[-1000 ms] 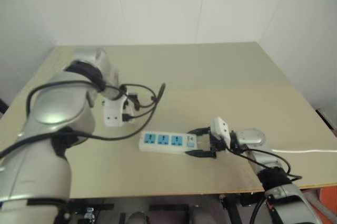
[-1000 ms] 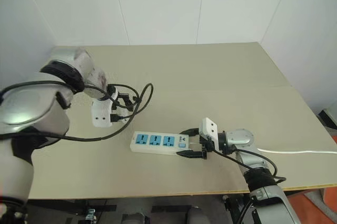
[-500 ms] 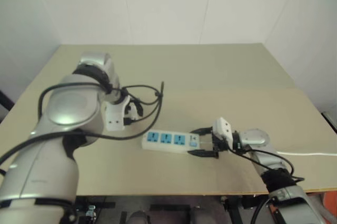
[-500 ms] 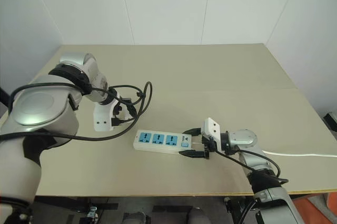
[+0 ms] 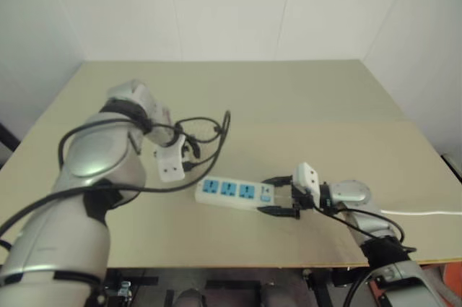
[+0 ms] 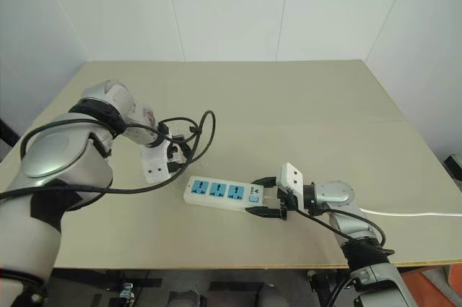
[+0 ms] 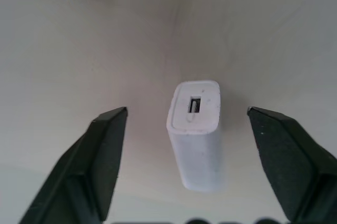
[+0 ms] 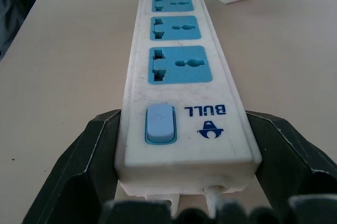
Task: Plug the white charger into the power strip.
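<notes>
Gripper, right [image 8: 174,171]: fingers clamp the switch end of the power strip [image 6: 221,193] on the surface [image 6: 303,105].
Gripper, left [image 7: 184,166]: fingers spread either side of the white charger [image 7: 196,132], not touching.
Risk: a skewed squeeze could tip it.

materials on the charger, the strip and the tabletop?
Small white boxy charger: looks like matte moulded plastic, with rounded edges and an even dull surface. Long white power strip: smooth plastic with a slight sheen, blue plastic socket faces, some grey scuffs. Beige table: probably laminate or painted board; flat, matte, with no grain visible.
</notes>
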Tool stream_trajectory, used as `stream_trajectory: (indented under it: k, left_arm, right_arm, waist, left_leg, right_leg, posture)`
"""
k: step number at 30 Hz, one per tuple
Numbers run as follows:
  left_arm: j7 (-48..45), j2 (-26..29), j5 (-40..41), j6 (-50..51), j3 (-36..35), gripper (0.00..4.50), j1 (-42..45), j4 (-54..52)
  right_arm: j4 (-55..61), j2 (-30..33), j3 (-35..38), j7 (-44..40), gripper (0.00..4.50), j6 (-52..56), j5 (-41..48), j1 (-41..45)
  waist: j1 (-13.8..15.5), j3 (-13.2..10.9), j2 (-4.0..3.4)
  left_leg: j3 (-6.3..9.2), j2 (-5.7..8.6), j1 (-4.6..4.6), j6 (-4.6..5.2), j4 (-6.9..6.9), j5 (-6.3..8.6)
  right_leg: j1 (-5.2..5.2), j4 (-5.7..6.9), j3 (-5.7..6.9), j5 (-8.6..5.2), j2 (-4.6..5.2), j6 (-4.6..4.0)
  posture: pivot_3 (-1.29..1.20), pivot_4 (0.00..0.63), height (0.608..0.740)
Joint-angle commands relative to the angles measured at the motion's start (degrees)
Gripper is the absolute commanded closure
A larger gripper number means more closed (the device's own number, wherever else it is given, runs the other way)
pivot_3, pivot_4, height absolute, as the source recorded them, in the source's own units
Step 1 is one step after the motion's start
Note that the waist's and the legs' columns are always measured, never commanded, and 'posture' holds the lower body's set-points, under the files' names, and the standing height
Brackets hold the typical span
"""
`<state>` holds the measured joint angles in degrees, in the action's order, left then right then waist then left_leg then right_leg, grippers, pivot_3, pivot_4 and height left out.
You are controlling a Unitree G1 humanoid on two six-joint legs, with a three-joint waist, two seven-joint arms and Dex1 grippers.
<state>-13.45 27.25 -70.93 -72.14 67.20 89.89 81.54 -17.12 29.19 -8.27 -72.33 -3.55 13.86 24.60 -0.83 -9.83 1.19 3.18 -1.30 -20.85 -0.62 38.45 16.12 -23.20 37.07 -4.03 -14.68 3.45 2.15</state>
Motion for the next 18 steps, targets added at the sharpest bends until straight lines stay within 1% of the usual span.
stream_trajectory:
  k: [1,3,6,9,12,14,15,16,17,18]
  left_arm:
    - [-10.0,0.9,5.7,1.8,-5.5,1.86,-0.7,1.0]
    - [-17.1,0.9,9.7,3.0,-9.4,2.52,-1.7,1.3]
    - [-21.8,1.2,11.7,5.6,-11.9,3.5,-2.9,0.5]
    - [-23.1,1.5,12.0,7.2,-12.8,3.51,-3.4,-0.3]
    - [-25.6,1.5,14.1,7.9,-15.3,3.51,-4.1,-0.3]
    - [-35.1,1.0,21.4,8.9,-21.8,3.51,-4.9,0.4]
    - [-42.4,0.4,27.0,10.5,-26.8,3.51,-5.5,0.8]
    - [-54.8,-1.0,36.3,14.9,-35.2,3.51,-6.0,0.8]
    - [-65.2,-2.2,43.8,19.0,-42.0,3.51,-6.2,0.6]
    - [-73.1,-3.1,49.8,22.9,-47.1,3.51,-6.0,0.1]
  right_arm:
    - [0.8,1.0,0.4,0.6,1.11,0.5,-0.4,-0.4]
    - [0.8,1.0,0.4,0.7,1.11,0.5,-0.5,-0.3]
    - [0.6,0.9,0.4,0.8,1.11,0.4,-0.5,-0.2]
    - [0.3,0.9,0.5,1.1,1.11,0.3,-0.6,-0.1]
    - [0.4,0.9,0.4,1.2,1.11,0.2,-0.7,-0.4]
    - [0.4,0.9,0.5,1.2,1.11,0.2,-0.7,-0.5]
    - [0.5,1.0,0.5,1.2,1.11,0.2,-0.7,-0.6]
    - [0.6,1.0,0.5,1.2,1.11,0.2,-0.7,-0.8]
    - [0.7,1.1,0.5,1.3,1.11,0.3,-0.7,-0.9]
    - [0.9,1.2,0.5,1.3,1.11,0.3,-0.7,-1.0]
  waist:
    - [0.0,0.0,0.0]
    - [0.0,0.0,-0.01]
    - [0.0,0.0,-0.01]
    - [0.0,0.0,-0.01]
    - [0.0,0.0,-0.01]
    - [-0.1,0.0,-0.02]
    - [-0.1,0.0,-0.02]
    - [-0.1,0.0,-0.03]
    - [0.0,0.0,-0.03]
    - [0.0,0.0,-0.03]
  left_leg:
    - [0.0,0.0,0.0,0.0,0.0,0.0]
    - [0.01,0.0,0.0,0.0,0.03,0.0]
    - [0.01,0.0,0.01,0.0,0.07,0.0]
    - [0.03,0.0,0.01,0.01,0.13,0.0]
    - [0.03,0.0,0.01,0.01,0.16,0.0]
    - [0.04,0.0,0.02,0.01,0.17,0.0]
    - [0.04,0.0,0.01,0.01,0.18,0.0]
    - [0.04,0.0,0.01,0.01,0.19,0.0]
    - [0.04,0.0,0.0,0.01,0.21,0.0]
    - [0.05,0.0,-0.04,0.01,0.25,0.0]
  right_leg:
    - [0.0,0.01,0.0,0.0,0.0,0.0]
    - [0.0,0.02,0.0,0.0,0.0,0.0]
    - [0.03,0.02,0.01,0.0,0.0,0.0]
    - [0.05,0.03,0.0,0.0,0.0,0.0]
    - [0.06,0.05,0.0,0.0,0.0,0.0]
    - [0.06,0.06,0.01,0.0,0.0,0.0]
    - [0.06,0.06,0.01,0.0,0.0,0.0]
    - [0.06,0.07,0.01,0.0,0.0,0.0]
    - [0.06,0.07,0.03,0.0,0.0,-0.01]
    - [0.07,0.1,0.07,0.0,0.0,-0.01]
  posture:
    - [0.0,0.15,0.74]
    - [0.0,0.15,0.74]
    - [0.0,0.15,0.74]
    - [0.0,0.15,0.74]
    - [0.0,0.15,0.74]
    - [0.0,0.15,0.74]
    - [0.0,0.15,0.74]
    - [0.0,0.15,0.74]
    - [0.0,0.15,0.74]
    - [0.0,0.15,0.74]
